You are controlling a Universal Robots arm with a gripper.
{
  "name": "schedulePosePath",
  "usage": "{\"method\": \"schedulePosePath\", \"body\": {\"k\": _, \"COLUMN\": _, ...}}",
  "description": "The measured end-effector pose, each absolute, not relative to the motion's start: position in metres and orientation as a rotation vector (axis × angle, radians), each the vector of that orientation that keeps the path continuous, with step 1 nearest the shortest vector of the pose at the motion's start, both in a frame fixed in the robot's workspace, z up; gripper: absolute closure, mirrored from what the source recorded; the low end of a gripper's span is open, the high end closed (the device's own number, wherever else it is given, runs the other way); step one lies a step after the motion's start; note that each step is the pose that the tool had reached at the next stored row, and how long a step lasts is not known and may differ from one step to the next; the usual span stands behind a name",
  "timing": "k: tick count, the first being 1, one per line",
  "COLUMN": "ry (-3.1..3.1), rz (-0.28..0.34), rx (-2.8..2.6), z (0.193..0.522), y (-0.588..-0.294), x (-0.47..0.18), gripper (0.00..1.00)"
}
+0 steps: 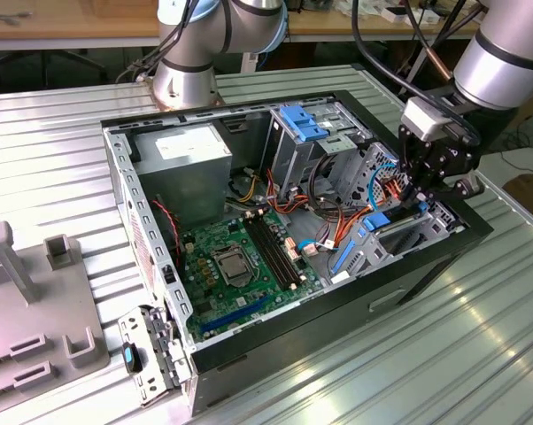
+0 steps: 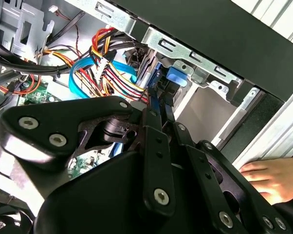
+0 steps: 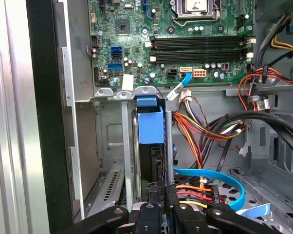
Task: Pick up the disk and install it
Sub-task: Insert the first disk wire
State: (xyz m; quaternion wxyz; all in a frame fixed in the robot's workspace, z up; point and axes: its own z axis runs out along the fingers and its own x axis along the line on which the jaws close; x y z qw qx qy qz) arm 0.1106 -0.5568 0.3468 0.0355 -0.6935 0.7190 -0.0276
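**Disk seated edge-on in front bay, claw clenched on its rear edge**

Near: gripper (image 1: 419, 202) is low over the corner of the PC case (image 1: 249, 354) at the exterior view's right, by the front wall. In the second wrist view the fingers (image 2: 158, 146) are seen drawn close together, pinching a thin blue-edged plate between them; judged clenched on the disk (image 3: 150, 146), not released. In the first wrist view the disk stands edge-on in a narrow slot of the drive bay (image 3: 107, 141), blue carrier end toward the motherboard (image 3: 185, 44), w/ metal guide walls just beside it on both sides.

Step in hand, judged: final push into the bay. To be done well, the disk is to be kept parallel to the guide walls, no tilt, and pressed straight along the slot; the blue data cable (image 3: 210, 175) and the red/orange power leads (image 3: 195, 192) lie just beside the fingers and are to be kept out of the slot mouth.

Farther: blue bracket (image 1: 304, 122) atop the tall cage sits toward the case's far edge, well apart from the work. A person's hand (image 2: 265, 178) rests on the ribbed tabletop (image 1: 408, 354) just outside the case wall; clearance to be watched.

Hidden/unclear: label face of disk not visible; depth of seating and any latch engagement cannot be told; the contact pts are partly covered by the gripper body.
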Motion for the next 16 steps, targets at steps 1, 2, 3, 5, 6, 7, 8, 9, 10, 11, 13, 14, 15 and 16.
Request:
{"method": "schedulePosePath", "body": {"k": 1, "ry": 2.209, "rz": -0.084, "rx": -2.13, "z": 0.3464, "y": -0.5568, "x": 0.1106, "gripper": 0.83}}
{"method": "schedulePosePath", "body": {"k": 2, "ry": 2.209, "rz": -0.083, "rx": -2.13, "z": 0.3459, "y": -0.5568, "x": 0.1106, "gripper": 0.83}}
{"method": "schedulePosePath", "body": {"k": 3, "ry": 2.208, "rz": -0.082, "rx": -2.13, "z": 0.3454, "y": -0.5568, "x": 0.1106, "gripper": 0.83}}
{"method": "schedulePosePath", "body": {"k": 5, "ry": 2.208, "rz": -0.08, "rx": -2.129, "z": 0.3447, "y": -0.5568, "x": 0.1106, "gripper": 0.83}}
{"method": "schedulePosePath", "body": {"k": 6, "ry": 2.207, "rz": -0.079, "rx": -2.129, "z": 0.3443, "y": -0.5568, "x": 0.1106, "gripper": 0.83}}
{"method": "schedulePosePath", "body": {"k": 7, "ry": 2.207, "rz": -0.079, "rx": -2.128, "z": 0.3439, "y": -0.5567, "x": 0.1106, "gripper": 0.83}}
{"method": "schedulePosePath", "body": {"k": 8, "ry": 2.206, "rz": -0.078, "rx": -2.128, "z": 0.3433, "y": -0.5568, "x": 0.1106, "gripper": 0.83}}
{"method": "schedulePosePath", "body": {"k": 9, "ry": 2.206, "rz": -0.077, "rx": -2.128, "z": 0.3431, "y": -0.5568, "x": 0.1106, "gripper": 0.83}}
{"method": "schedulePosePath", "body": {"k": 10, "ry": 2.206, "rz": -0.077, "rx": -2.127, "z": 0.3426, "y": -0.5568, "x": 0.1106, "gripper": 0.83}}
{"method": "schedulePosePath", "body": {"k": 11, "ry": 2.206, "rz": -0.076, "rx": -2.127, "z": 0.3422, "y": -0.5567, "x": 0.1106, "gripper": 0.83}}
{"method": "schedulePosePath", "body": {"k": 13, "ry": 2.206, "rz": -0.075, "rx": -2.127, "z": 0.3407, "y": -0.5568, "x": 0.1106, "gripper": 0.83}}
{"method": "schedulePosePath", "body": {"k": 14, "ry": 2.206, "rz": -0.075, "rx": -2.127, "z": 0.3405, "y": -0.5568, "x": 0.1106, "gripper": 0.83}}
{"method": "schedulePosePath", "body": {"k": 15, "ry": 2.206, "rz": -0.075, "rx": -2.127, "z": 0.3404, "y": -0.5568, "x": 0.1106, "gripper": 0.83}}
{"method": "schedulePosePath", "body": {"k": 16, "ry": 2.206, "rz": -0.075, "rx": -2.127, "z": 0.3402, "y": -0.5568, "x": 0.1106, "gripper": 0.83}}
